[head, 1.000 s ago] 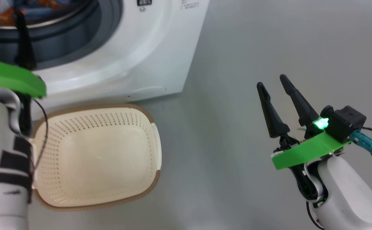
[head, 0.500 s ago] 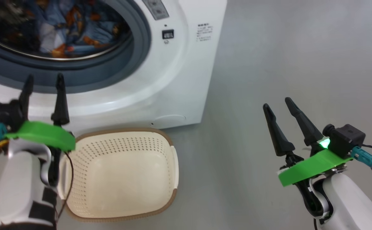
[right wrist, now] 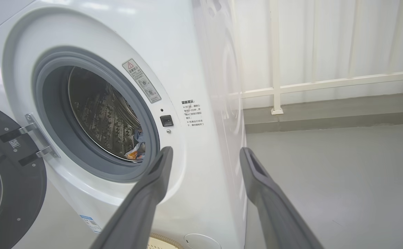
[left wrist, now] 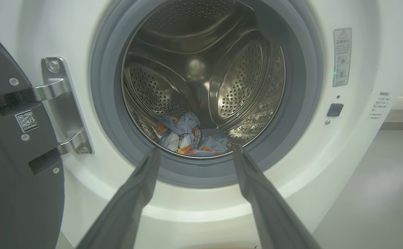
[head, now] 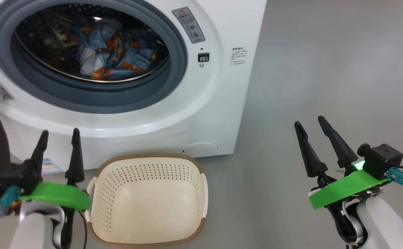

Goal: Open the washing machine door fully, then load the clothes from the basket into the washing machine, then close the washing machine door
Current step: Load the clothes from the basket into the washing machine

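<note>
the clothes point(head: 111, 52) lie in the drum point(left wrist: 243, 69) of the washing machine point(head: 201, 114), and the basket point(head: 146, 157) on the floor just in front is empty, so only closing remains. the washing machine door point(left wrist: 15, 166) stands swung out at the left. the left hand point(head: 59, 132), wide and holding nothing, should get behind its outer face and push in one smooth arc until it latches. the right hand point(head: 308, 121), wide and empty too, is best kept off to the right. since a second ago the head camera has tipped up to show the whole drum, and the left hand has drawn back from the gasket point(head: 177, 69).

floor point(head: 329, 65): smooth grey, faint sheen | ledge point(right wrist: 343, 112): low grey step along the far side | railing point(right wrist: 329, 83): white, post standing on ledge | wall point(right wrist: 360, 34): white, vertically ribbed
</note>
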Motion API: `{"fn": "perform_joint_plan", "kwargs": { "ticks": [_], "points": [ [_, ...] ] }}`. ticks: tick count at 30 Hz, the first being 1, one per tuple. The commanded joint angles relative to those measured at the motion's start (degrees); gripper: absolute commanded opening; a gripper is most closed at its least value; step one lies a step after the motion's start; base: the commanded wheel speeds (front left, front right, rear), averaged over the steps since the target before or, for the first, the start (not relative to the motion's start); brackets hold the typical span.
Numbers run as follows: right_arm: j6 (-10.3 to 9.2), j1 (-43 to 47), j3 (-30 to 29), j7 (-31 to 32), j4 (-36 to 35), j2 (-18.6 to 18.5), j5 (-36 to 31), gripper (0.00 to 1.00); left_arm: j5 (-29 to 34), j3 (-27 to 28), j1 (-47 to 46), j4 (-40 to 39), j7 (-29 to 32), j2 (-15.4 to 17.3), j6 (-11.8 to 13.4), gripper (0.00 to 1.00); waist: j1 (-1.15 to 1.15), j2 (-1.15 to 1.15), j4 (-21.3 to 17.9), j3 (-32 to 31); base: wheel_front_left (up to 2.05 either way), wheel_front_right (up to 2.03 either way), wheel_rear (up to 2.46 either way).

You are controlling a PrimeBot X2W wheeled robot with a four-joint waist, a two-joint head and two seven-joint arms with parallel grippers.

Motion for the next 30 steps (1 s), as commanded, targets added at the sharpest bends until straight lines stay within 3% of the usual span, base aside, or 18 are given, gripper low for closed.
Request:
{"fn": "perform_joint_plan", "kwargs": {
  "ticks": [1,16,30],
  "points": [
    [0.42,0.5,0.2,-0.5,-1.1,-0.8,0.6,1.00,-0.2,2.2,0.4,-2.3,-0.4,1.1,0.0,1.00,0.01,0.00,0.8,-1.0,0.00,0.00,0.00],
    [0.42,4.5,-1.1,-0.5,-1.1,-2.2,1.0,1.00,0.0,4.8,12.9,-12.7,-0.4,-1.9,0.7,1.00,0.01,0.00,2.3,-5.3,0.00,0.00,0.00],
    [0.42,5.3,-1.4,-0.5,-1.3,-2.6,0.9,1.00,-0.9,5.5,15.9,-15.7,-0.4,-3.3,0.7,1.00,0.01,0.00,2.7,-5.6,0.00,0.00,0.00]
  ]
}}
